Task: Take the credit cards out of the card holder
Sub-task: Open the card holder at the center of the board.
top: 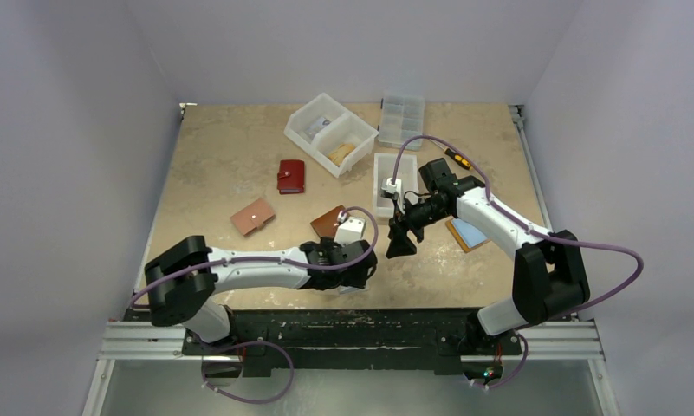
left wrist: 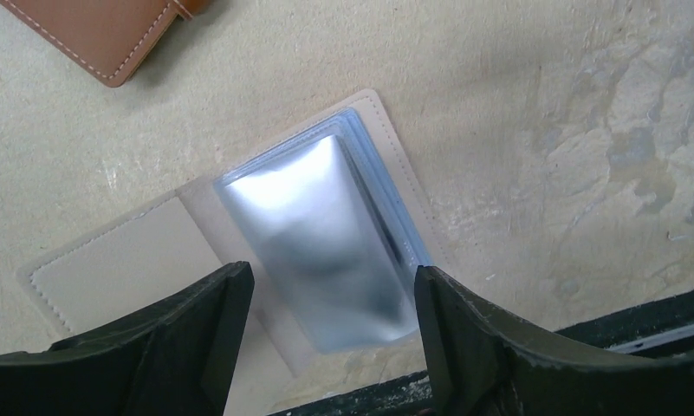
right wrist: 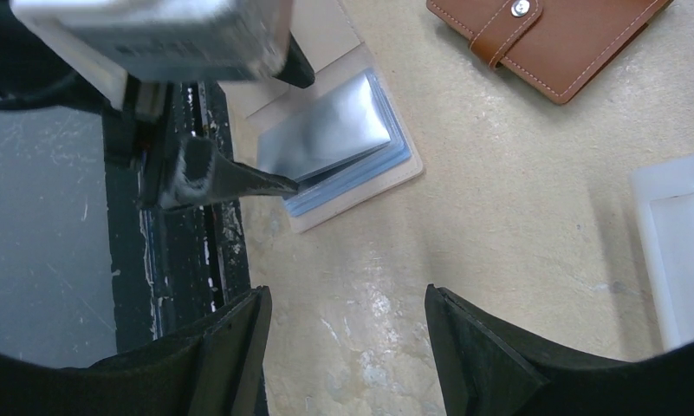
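Your left gripper (left wrist: 333, 273) hung wide open, holding nothing, over the open beige card holder (left wrist: 317, 217) at the near table (top: 213, 165) edge. Your right gripper (right wrist: 347, 295) was also wide open and empty, just right of it. A light blue card (top: 469, 231) lay further right. Can't tell if the holder's shiny sleeves had cards.
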`<state>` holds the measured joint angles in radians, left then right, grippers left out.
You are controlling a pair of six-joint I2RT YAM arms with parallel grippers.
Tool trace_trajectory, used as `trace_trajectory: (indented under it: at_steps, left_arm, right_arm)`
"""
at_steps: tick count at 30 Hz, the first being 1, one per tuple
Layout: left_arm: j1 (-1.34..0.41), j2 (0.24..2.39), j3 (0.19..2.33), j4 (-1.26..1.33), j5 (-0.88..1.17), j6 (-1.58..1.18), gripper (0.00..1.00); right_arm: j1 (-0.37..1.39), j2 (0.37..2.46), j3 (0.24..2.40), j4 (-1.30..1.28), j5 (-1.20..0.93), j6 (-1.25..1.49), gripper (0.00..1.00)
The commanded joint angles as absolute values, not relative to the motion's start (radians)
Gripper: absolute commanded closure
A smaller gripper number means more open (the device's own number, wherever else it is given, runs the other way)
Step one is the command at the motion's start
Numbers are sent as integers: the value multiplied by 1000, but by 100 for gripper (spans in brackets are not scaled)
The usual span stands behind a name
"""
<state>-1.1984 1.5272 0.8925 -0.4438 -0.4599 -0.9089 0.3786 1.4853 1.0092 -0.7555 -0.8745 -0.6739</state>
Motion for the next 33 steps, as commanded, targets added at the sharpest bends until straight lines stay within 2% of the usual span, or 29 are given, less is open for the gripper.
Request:
trace_trajectory:
  at_steps: [1,9,11,14,16,26,30,33]
  left_arm:
    - [-1216,1607,1012,-527,-524,-959,28]
    - [-1245,1688,1051,-589,-548,-983,30]
    - [-1246,1699,1056,-611,-562,-990,37]
    - [-1246,1704,1061,-642,-582,-997,52]
    - [-1246,1693,1059,-651,-590,-1000,56]
    - [-1246,1552,967,-585,-597,-990,60]
    - [-1241,1512,924,-584,-619,-997,72]
    - [-1221,1490,881,-613,-647,-1032,89]
  right_arm:
    - [379,1474,1025,-765,-868,-687,27]
    - [379,1478,1026,-768,-867,-689,27]
    - [379,1476,1026,-769,-868,-689,27]
    - [379,1474,1026,-770,-868,-689,27]
    - [379,1473,1026,-769,-867,-690,27]
    - [378,1471,1026,-773,-867,-693,27]
    - [378,1471,1026,-775,-868,-695,27]
    - [379,1470,1025,-776,-871,-696,27]
